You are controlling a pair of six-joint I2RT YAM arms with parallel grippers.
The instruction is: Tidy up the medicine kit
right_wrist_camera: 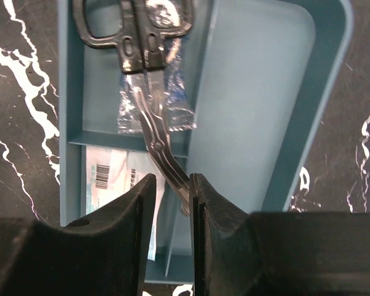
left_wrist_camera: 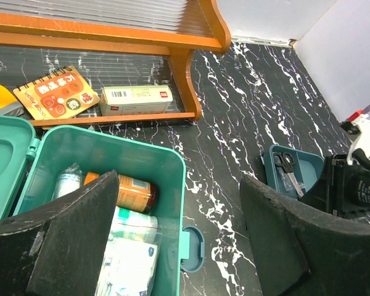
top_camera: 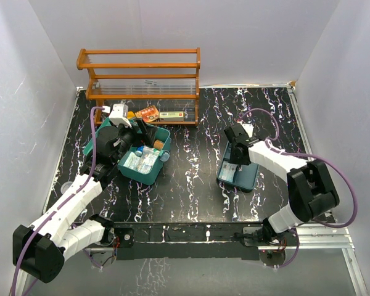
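Observation:
The teal medicine kit box (top_camera: pixel 124 168) stands open at the left, its lid (left_wrist_camera: pixel 5 161) swung to the left. Inside lie an orange bottle (left_wrist_camera: pixel 128 192) and clear bags of supplies (left_wrist_camera: pixel 128 259). My left gripper (left_wrist_camera: pixel 180 185) hovers wide open and empty over the box's right wall (left_wrist_camera: pixel 172 185). The darker insert tray (top_camera: pixel 245 179) sits apart at the right and shows in the right wrist view (right_wrist_camera: pixel 268 92). It holds black-handled scissors (right_wrist_camera: pixel 152 126) and a white sachet (right_wrist_camera: pixel 111 179). My right gripper (right_wrist_camera: pixel 171 180) is narrowly open around the scissors' blade tip, which rests against the right finger.
The orange wooden rack (top_camera: pixel 139 80) stands at the back. Its bottom shelf holds an orange notebook (left_wrist_camera: pixel 57 92) and a white medicine carton (left_wrist_camera: pixel 135 100). The box's latch tab (left_wrist_camera: pixel 194 250) sticks out to the right. White walls close in the table.

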